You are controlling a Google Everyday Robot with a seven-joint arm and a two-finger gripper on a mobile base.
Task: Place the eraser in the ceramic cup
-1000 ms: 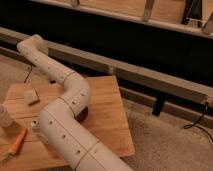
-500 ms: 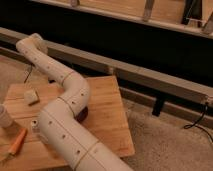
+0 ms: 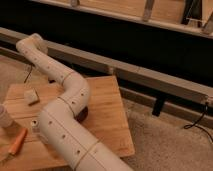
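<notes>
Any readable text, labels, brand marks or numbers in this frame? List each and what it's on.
None readable.
Arm: plain white shell with small dark dots, no lettering.
Eraser, ceramic cup, table: no print visible.
Pincer: shut, mostly hidden behind the arm, so no label to check there.

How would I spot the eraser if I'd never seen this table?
Find the wooden table under the white robot arm, whose gripper is mostly hidden behind the arm. Near the table's far left corner lies the eraser: a small flat pale block, unlike the orange stick at the front edge.
</notes>
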